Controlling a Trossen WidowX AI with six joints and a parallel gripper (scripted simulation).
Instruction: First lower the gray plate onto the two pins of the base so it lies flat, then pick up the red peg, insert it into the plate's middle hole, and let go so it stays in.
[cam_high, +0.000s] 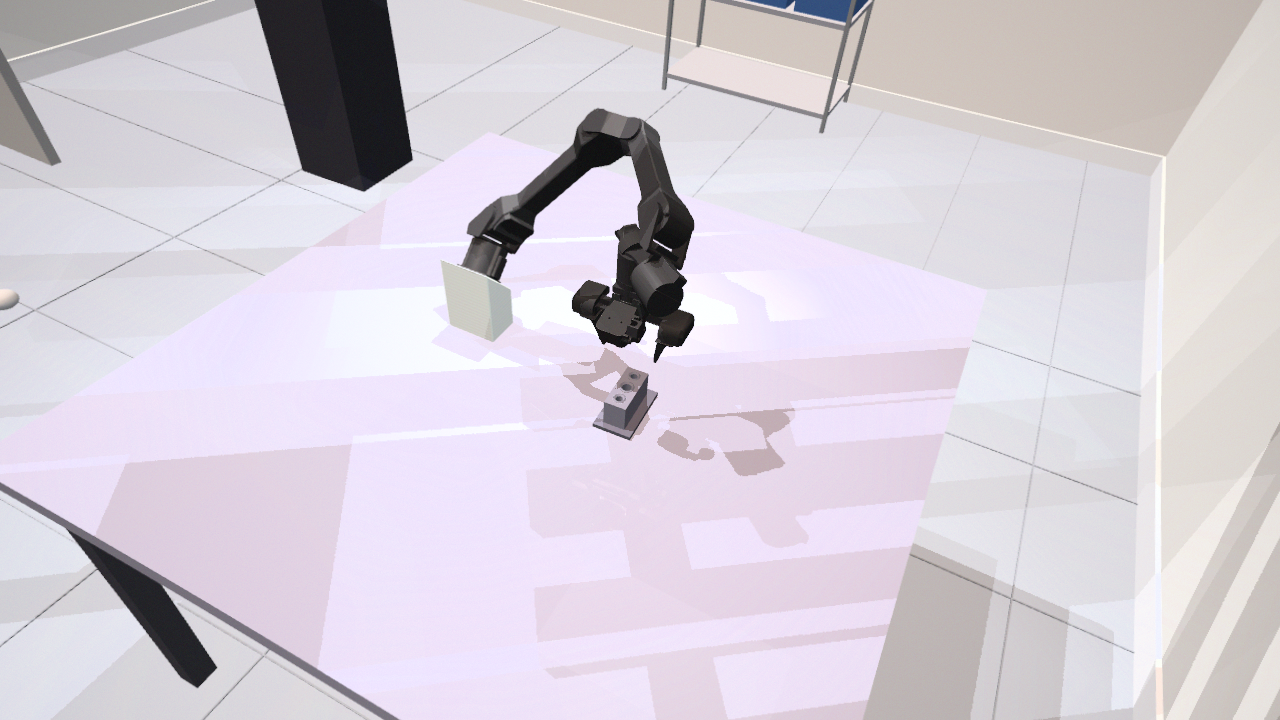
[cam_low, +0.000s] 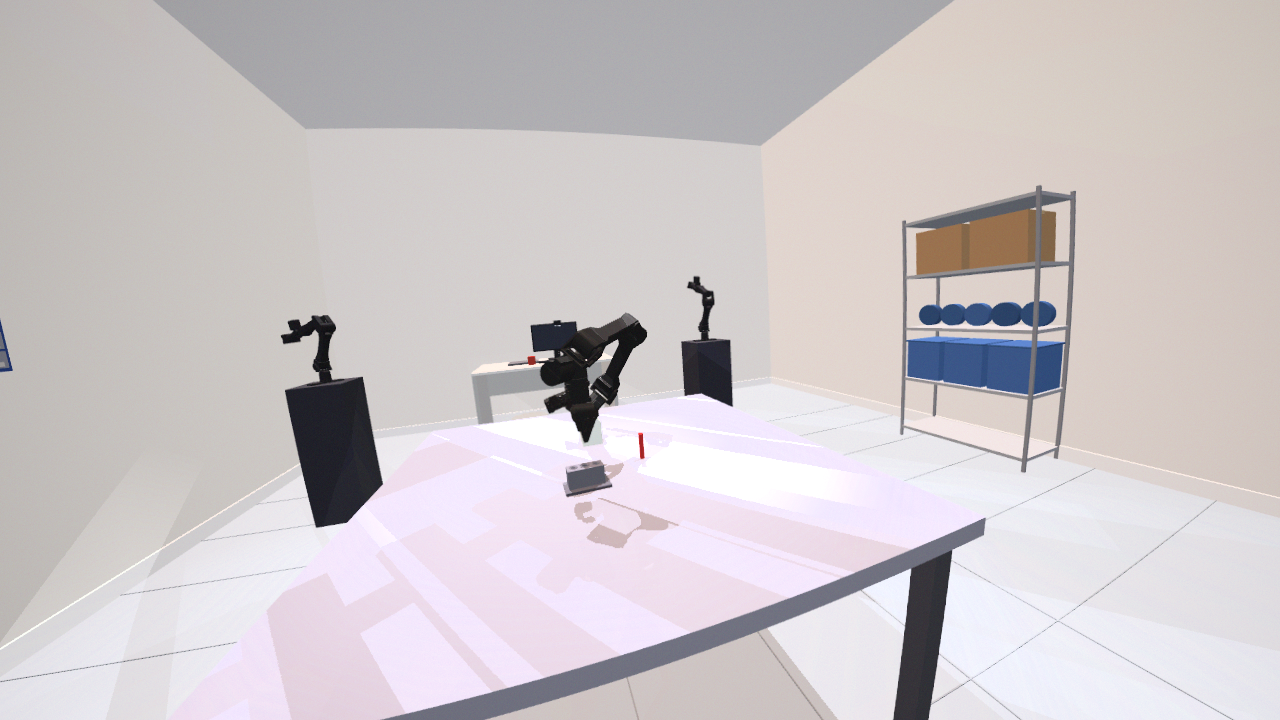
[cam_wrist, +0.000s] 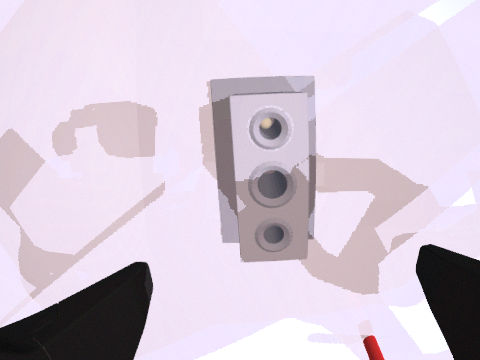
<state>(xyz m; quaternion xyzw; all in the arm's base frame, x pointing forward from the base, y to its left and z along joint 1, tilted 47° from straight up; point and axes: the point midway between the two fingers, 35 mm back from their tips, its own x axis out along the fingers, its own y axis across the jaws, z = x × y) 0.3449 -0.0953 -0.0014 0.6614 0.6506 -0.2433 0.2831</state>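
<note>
The gray plate (cam_high: 621, 411) (cam_low: 586, 480) (cam_wrist: 244, 115), a thick block with three holes in a row, sits level on the flat base (cam_high: 603, 427) (cam_low: 573, 491) (cam_wrist: 250, 85). A pale spot shows inside its top hole in the wrist view; the middle hole is empty. The red peg (cam_low: 641, 445) (cam_wrist: 373, 348) stands upright on the table behind and right of the plate in the exterior view. The arm hides it in the top view. My gripper (cam_high: 633, 349) (cam_low: 586, 439) (cam_wrist: 290, 272) is open and empty, above the plate and clear of it.
A pale block (cam_high: 467, 306) stands by the arm's foot on the table (cam_high: 429, 537) (cam_low: 501, 626). Shelving (cam_low: 984, 331), a desk (cam_low: 501, 371) and two pedestals (cam_low: 332, 447) (cam_low: 707, 367) with other arms stand beyond the table.
</note>
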